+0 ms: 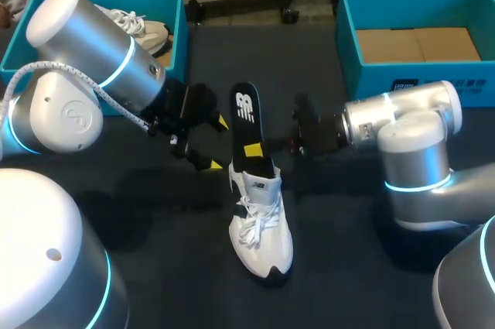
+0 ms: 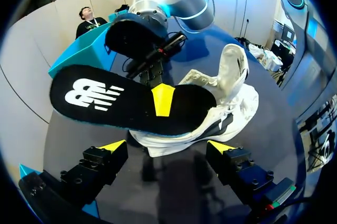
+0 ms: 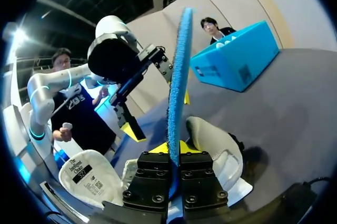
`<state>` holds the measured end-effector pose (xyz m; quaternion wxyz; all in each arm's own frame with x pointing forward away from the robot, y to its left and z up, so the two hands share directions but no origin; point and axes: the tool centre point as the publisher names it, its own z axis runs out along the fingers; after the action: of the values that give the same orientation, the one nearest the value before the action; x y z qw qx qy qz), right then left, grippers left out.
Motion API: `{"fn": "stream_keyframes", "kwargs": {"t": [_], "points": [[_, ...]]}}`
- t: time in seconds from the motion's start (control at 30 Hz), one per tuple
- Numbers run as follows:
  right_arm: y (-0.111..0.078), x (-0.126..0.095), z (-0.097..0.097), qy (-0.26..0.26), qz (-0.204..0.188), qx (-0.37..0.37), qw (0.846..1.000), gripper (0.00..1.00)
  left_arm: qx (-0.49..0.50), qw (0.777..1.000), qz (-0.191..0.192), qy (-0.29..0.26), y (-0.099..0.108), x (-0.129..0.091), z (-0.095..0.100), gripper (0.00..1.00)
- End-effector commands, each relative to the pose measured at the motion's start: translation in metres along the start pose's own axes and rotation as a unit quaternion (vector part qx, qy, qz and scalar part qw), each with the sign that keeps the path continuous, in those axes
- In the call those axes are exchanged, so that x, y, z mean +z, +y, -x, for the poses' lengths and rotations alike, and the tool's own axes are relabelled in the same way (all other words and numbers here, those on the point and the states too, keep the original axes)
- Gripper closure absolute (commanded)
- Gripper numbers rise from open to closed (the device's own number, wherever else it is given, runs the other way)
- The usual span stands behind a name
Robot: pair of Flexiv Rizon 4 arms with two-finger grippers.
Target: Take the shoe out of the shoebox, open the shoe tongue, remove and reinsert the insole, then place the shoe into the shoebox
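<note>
1. Right gripper (image 3: 174, 151): clenched on the black foam insole (image 1: 247, 124), which stands edge-up with its lower end at the shoe's opening.
2. White lace-up sneaker (image 1: 261, 224): sole-down on the dark table (image 1: 348, 267), outside both boxes.
3. Left gripper (image 2: 167, 146): fingers released, empty, just beside the insole.
4. Teal cardboard shoebox (image 1: 349, 31): well apart.

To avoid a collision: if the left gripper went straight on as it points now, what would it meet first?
Probably the black insole, held by the right gripper; the heel of the white shoe lies just below that line. Depth is unclear.
</note>
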<state>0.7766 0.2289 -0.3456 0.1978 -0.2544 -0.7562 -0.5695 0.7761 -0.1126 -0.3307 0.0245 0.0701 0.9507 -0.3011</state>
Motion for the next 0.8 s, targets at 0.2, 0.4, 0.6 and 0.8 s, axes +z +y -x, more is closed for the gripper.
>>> {"fn": "stream_keyframes", "kwargs": {"t": [0.2,0.4,0.6,0.8], "points": [[-0.024,0.0,-0.007,-0.005,0.002,0.018,1.0,1.0,0.0,1.0,0.001,-0.001,0.0,-0.001,-0.001,0.0],[-0.028,0.001,-0.007,-0.006,0.002,0.022,1.0,1.0,-0.004,1.0,0.003,0.007,0.007,0.006,-0.007,0.0],[-0.028,-0.001,-0.008,-0.01,-0.002,0.021,1.0,1.0,-0.003,1.0,0.0,0.006,0.007,0.007,-0.01,0.0],[-0.027,-0.003,-0.01,-0.015,0.002,0.019,1.0,0.92,0.011,1.0,-0.005,0.006,0.006,0.007,-0.013,0.0]]}}
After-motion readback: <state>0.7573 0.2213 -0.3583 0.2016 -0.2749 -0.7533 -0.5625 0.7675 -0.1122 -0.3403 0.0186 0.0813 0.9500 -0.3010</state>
